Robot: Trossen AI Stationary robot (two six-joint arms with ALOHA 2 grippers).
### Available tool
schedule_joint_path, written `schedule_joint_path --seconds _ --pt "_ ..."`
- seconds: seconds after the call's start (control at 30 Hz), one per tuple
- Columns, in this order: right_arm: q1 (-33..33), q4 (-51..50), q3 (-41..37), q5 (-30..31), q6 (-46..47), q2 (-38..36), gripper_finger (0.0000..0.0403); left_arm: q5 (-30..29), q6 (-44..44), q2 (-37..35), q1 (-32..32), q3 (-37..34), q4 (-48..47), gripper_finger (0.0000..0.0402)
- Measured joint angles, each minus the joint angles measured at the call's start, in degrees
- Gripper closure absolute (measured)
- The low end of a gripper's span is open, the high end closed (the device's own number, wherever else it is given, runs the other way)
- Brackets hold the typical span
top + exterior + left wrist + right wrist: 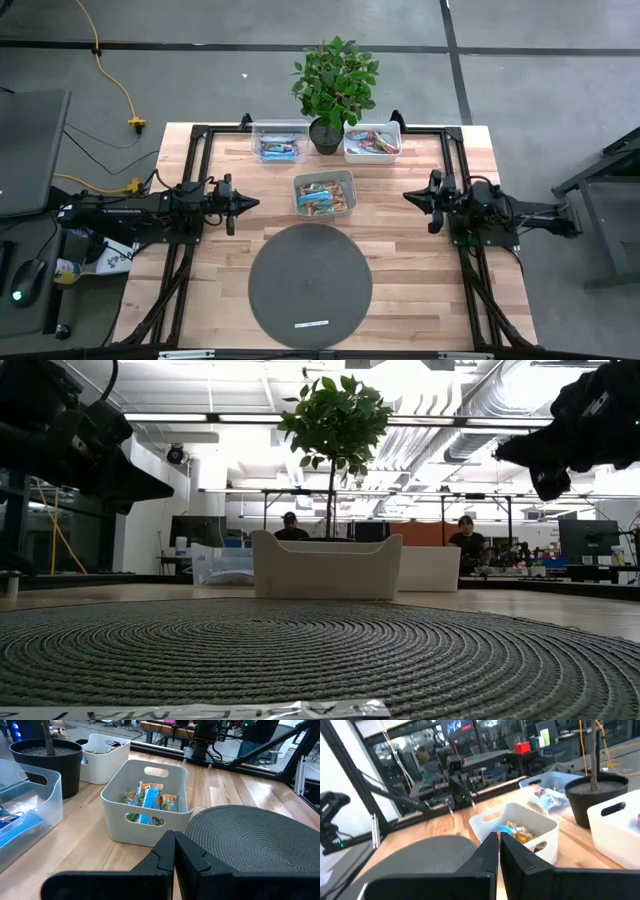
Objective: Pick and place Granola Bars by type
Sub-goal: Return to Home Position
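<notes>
3 bins are holding the Granola Bars [325, 198] we're seeing: blue ones in the clear bin [254, 140], red ones in the white bin [372, 125], yellow-brown ones in the middle bin [325, 173]. Left gripper [254, 203] and right gripper [407, 198] are hovering over opposite sides of the tabletop [420, 290], both pairs of fingers pressed together.

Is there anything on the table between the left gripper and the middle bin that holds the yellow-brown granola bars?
Nothing visible does. Only bare table lies between the left gripper and the middle bin with its granola bars; the round mat sits off that line.
</notes>
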Motion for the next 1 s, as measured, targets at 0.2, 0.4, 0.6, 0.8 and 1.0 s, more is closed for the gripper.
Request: schedule_joint_path --seconds 0.2,0.4,0.6,0.8,1.0 --pt "0.1 -0.8 0.0 0.0 -1.6 0.0 0.0403 0.0 0.0 0.0 0.0 0.0 0.0 0.0401" --pt "0.1 -0.9 0.0 0.2 -1.6 0.0 0.0403 0.0 0.0 0.0 0.0 0.0 0.0 0.0401" --pt "0.1 -2.5 0.0 0.8 -0.1 0.1 0.0403 0.0 0.0 0.0 0.0 0.0 0.0 0.0401" --pt "0.1 -4.4 0.1 3.6 1.4 0.3 0.0403 0.0 0.0 0.0 0.0 0.0 0.0 0.0401" --pt "0.1 -4.4 0.1 3.3 2.3 3.8 0.0402 0.0 0.0 0.0 0.0 0.0 0.0 0.0401"
